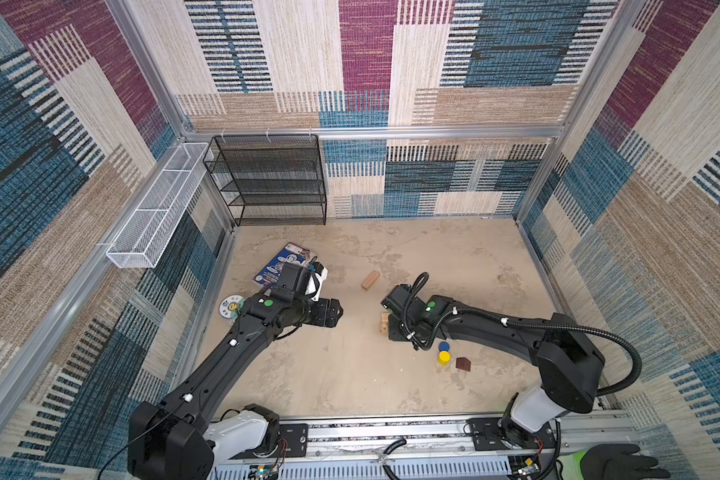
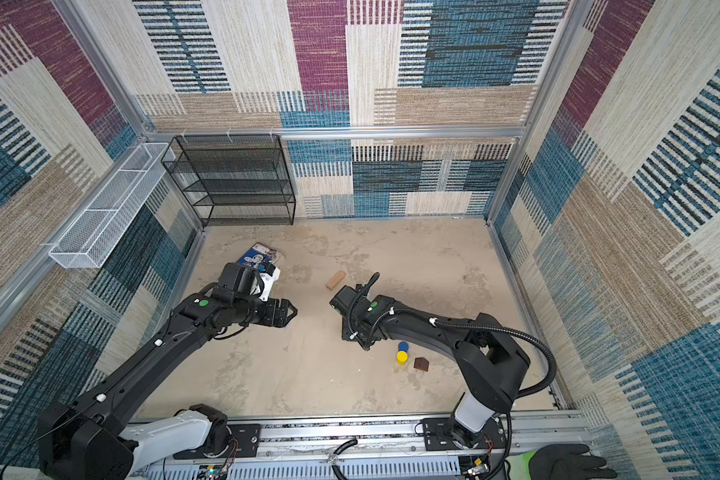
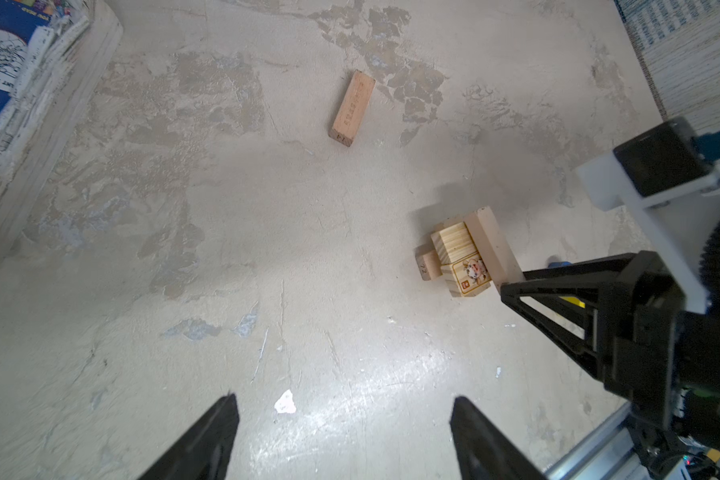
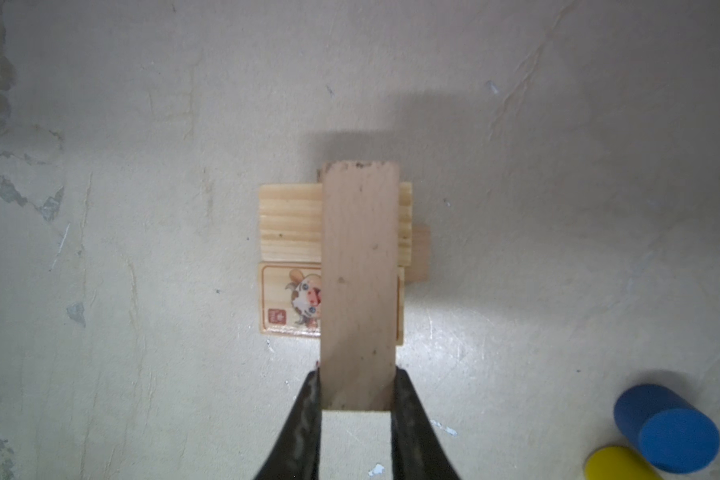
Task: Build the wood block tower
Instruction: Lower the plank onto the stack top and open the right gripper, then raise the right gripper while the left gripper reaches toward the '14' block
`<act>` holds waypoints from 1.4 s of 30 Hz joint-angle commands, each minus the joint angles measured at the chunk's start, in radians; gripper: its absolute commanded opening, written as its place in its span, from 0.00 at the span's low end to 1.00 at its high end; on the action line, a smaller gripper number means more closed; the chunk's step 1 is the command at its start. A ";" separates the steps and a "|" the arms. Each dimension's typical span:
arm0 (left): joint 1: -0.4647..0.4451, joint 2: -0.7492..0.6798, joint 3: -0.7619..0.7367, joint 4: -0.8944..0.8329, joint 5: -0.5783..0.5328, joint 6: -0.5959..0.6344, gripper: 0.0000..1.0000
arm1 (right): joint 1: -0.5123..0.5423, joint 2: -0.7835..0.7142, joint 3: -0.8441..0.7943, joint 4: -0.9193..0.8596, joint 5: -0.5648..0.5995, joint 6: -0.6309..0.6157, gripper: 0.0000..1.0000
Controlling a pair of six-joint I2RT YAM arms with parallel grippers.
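Right hand [image 4: 357, 374] pinches a smooth pale bar [image 4: 360, 257] across the grainy stack [image 4: 289, 220] (cartoon print [image 4: 302, 299] shows only close up); left hand [image 3: 344, 400] gapes.

Blue packet [image 1: 291, 255], round labelled jar [image 1: 230, 306], black mesh shelf [image 1: 272, 183]

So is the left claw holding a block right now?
No, the left claw stands open with nothing in it, only bare floor below.

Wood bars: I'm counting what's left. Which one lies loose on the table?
The tan bar lying alone, apart from the stack. The others are stacked, except the pale bar in the right gripper.
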 commanded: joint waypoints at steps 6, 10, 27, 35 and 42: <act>0.000 -0.004 0.005 -0.006 -0.013 0.022 0.85 | 0.000 0.006 0.010 0.001 -0.008 0.001 0.33; 0.000 -0.008 0.005 -0.006 -0.014 0.023 0.85 | 0.001 0.003 0.012 -0.004 -0.008 0.002 0.35; 0.000 -0.025 0.003 -0.006 -0.060 0.036 0.85 | 0.000 -0.094 0.063 -0.047 0.029 -0.007 0.48; 0.000 -0.036 -0.012 0.011 -0.121 0.046 0.83 | 0.000 -0.231 0.022 0.054 0.085 -0.140 0.49; 0.000 -0.039 -0.015 0.039 -0.172 0.050 0.80 | 0.000 -0.393 -0.122 0.252 0.121 -0.270 0.37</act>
